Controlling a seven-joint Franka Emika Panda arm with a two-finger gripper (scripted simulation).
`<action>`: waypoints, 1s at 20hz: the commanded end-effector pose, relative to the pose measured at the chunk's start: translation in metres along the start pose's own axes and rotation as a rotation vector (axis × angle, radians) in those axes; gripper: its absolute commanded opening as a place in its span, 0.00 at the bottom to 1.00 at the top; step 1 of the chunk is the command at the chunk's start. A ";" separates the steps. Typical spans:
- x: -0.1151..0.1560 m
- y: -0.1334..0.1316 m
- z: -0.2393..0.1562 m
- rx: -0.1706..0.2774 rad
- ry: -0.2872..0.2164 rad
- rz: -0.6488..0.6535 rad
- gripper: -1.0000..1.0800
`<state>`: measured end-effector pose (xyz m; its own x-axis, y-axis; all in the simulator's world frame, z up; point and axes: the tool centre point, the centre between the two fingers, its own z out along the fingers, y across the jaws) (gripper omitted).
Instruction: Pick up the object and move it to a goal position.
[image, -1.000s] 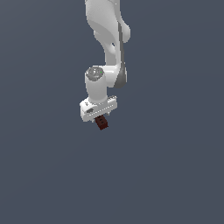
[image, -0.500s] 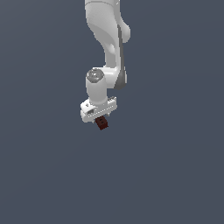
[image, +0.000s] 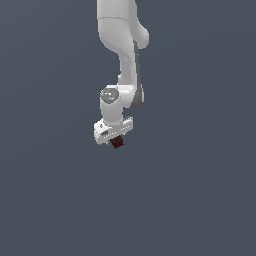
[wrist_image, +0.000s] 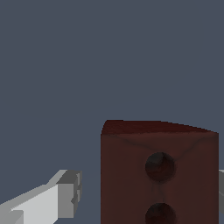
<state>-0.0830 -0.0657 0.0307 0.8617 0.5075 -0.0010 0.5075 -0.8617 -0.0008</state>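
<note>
The object is a small dark red-brown cube (image: 118, 143). It sits between the fingers under my white gripper (image: 116, 141) in the exterior view, much smaller than the hand. In the wrist view the cube (wrist_image: 159, 175) fills the lower right of the picture. Its near face shows two round dark holes. One light grey finger (wrist_image: 59, 199) shows beside it, and the other finger is only a sliver at the picture's edge. The gripper is open around the cube. No goal marker shows in either view.
The white arm (image: 122, 45) comes down from the top of the exterior view. All around is a plain, even dark blue-grey ground (image: 200, 200), with no other objects, edges or containers in view.
The wrist has shifted slightly down and towards the exterior view's right. The cube stays between the fingers at nearly the same spot.
</note>
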 end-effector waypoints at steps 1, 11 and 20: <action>0.001 0.000 0.003 -0.001 0.001 -0.001 0.96; 0.001 0.000 0.004 -0.001 0.001 -0.001 0.00; 0.012 0.001 -0.006 -0.002 0.001 0.000 0.00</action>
<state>-0.0765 -0.0630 0.0323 0.8620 0.5069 -0.0020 0.5069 -0.8620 -0.0007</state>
